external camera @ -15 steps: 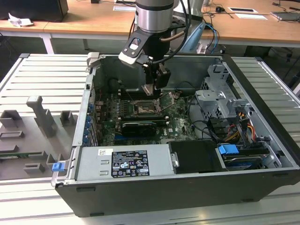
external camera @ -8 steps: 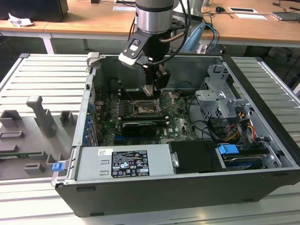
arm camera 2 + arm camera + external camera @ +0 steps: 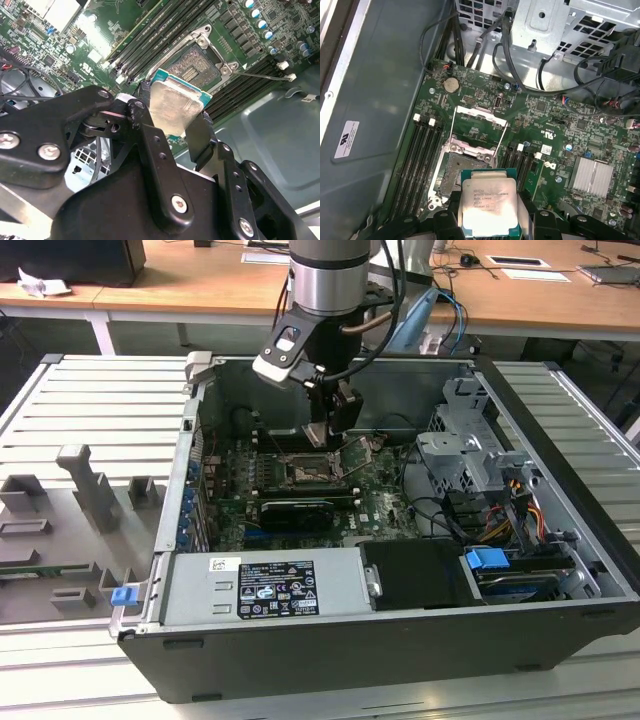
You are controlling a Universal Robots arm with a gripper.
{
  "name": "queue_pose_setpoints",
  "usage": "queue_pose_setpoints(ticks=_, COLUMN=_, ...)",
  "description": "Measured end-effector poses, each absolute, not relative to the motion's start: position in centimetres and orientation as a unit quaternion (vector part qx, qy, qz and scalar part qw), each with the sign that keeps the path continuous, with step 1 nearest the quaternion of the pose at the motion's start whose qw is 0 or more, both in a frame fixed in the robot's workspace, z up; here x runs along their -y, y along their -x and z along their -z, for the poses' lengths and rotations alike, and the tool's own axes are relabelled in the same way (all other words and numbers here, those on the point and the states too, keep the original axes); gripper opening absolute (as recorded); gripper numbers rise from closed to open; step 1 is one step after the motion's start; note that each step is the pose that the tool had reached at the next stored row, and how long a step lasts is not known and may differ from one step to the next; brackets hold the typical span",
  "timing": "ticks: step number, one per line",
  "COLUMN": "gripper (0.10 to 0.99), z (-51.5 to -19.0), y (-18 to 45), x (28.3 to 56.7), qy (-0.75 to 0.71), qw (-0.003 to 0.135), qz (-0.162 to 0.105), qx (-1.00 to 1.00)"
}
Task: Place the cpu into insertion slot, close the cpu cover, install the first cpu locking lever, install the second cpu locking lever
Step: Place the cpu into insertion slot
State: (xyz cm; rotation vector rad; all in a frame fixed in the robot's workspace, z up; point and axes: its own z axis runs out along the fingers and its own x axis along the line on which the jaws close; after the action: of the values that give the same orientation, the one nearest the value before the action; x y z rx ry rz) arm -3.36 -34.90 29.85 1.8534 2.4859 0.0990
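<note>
The gripper (image 3: 172,122) is clamping the cpu (image 3: 176,102) by two opposite edges, holding it just above the insertion slot (image 3: 196,64), toward the far side of the case; the chip is looking light, stiff and thin, likely fragile underneath, so gripping it by the edges is suiting it; the cpu cover (image 3: 479,111) is standing open.

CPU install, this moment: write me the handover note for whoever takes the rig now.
The claw is shut on the cpu and holds it above the board, close to the insertion slot.
The slot is bare. The cpu cover is swung open.
Done: cpu in grasp.
Left: seating the cpu, closing the cover, both locking levers.
</note>
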Motion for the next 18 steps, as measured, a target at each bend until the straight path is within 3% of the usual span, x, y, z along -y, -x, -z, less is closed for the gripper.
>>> queue_pose_setpoints(ticks=18, gripper=0.529, z=-28.97, y=3.37, x=34.89, qy=-0.619, qw=0.02, qz=-0.031, qx=-0.785)
